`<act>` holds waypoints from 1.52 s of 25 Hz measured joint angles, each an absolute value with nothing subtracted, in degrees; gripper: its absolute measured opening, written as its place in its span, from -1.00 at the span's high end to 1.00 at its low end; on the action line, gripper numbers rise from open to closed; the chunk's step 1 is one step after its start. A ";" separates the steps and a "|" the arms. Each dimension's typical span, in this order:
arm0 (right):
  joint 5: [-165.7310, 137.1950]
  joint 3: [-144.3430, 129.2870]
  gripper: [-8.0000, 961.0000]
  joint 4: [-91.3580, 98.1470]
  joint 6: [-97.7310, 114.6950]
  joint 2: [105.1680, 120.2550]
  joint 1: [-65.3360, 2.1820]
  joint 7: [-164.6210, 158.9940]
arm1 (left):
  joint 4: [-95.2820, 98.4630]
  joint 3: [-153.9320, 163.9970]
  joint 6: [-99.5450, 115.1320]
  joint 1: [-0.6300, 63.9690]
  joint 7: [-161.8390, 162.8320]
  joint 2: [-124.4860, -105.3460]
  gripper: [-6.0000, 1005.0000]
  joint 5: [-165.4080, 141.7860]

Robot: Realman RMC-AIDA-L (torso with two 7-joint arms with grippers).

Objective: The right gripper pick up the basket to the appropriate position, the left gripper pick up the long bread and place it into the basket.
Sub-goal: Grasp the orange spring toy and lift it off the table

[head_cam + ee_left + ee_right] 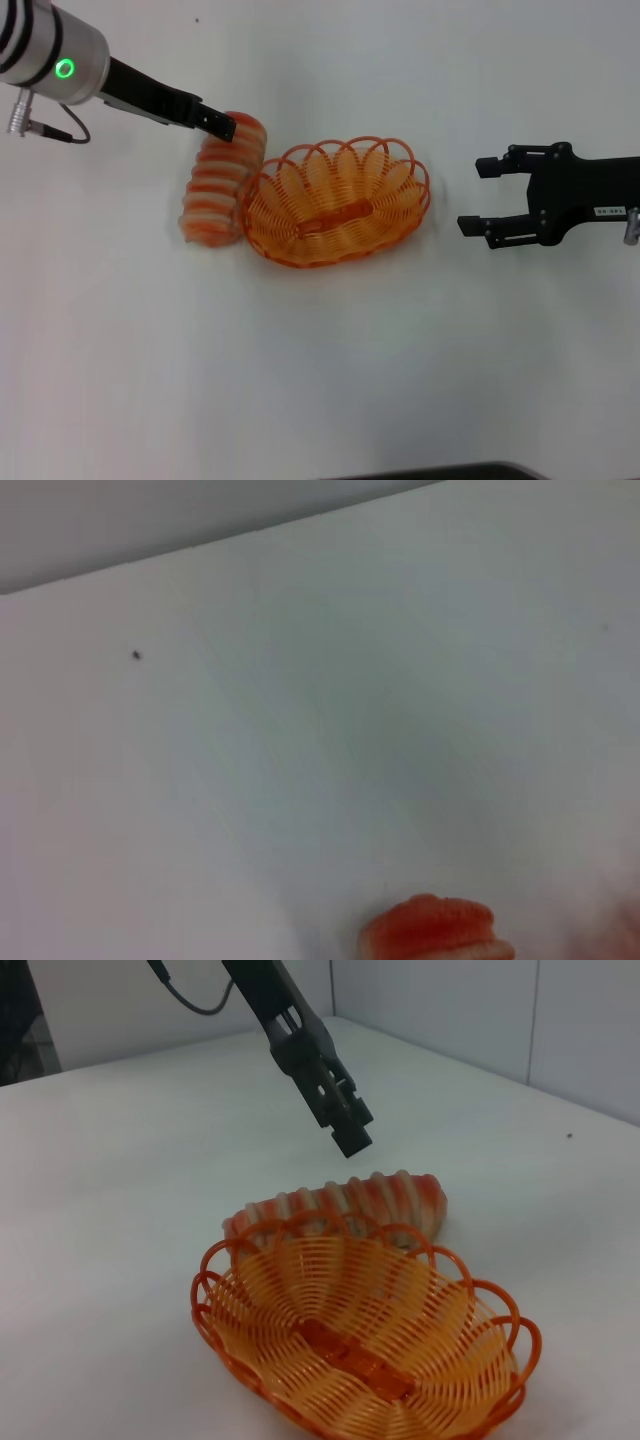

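The long bread (pixel 222 180), striped orange-red and cream, lies on the white table, touching the left side of the basket (pixel 300 225). The orange wire basket stands upright and empty near the middle. My left gripper (pixel 220 124) hovers just over the bread's far end. In the right wrist view it (pixel 350 1142) hangs slightly above the bread (pixel 340 1203), behind the basket (pixel 250 1305). The left wrist view shows only the bread's tip (pixel 430 930). My right gripper (pixel 471 197) is open and empty, a short way right of the basket, jaws facing it.
The white table (pixel 330 380) surrounds both things. A dark edge (pixel 430 472) runs along its near side. A tiled wall (pixel 560 1020) stands behind the table. A cable (pixel 55 130) hangs from my left arm.
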State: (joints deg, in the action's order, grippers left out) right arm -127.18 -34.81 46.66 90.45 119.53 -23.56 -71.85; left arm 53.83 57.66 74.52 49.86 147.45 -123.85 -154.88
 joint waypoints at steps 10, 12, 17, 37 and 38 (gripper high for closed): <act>-127.18 -35.03 -0.79 46.28 90.43 119.53 -23.93 -72.17 | 47.44 62.53 68.03 50.90 147.36 -124.08 -0.76 -151.59; -127.18 -35.26 -0.79 46.26 90.43 119.53 -23.93 -72.40 | 46.63 63.52 67.40 51.12 147.62 -124.09 -0.76 -151.62; -127.81 -35.61 -0.79 46.23 90.38 119.53 -23.91 -72.57 | 45.82 63.84 66.17 50.96 147.95 -124.10 -0.75 -152.05; -128.06 -36.15 -0.79 46.30 90.35 119.53 -23.89 -72.69 | 45.70 64.43 68.36 49.86 148.23 -123.98 -0.74 -152.58; -128.06 -36.15 -0.79 46.31 90.35 119.53 -23.87 -72.69 | 45.70 64.43 68.55 49.85 148.16 -123.96 -0.74 -152.58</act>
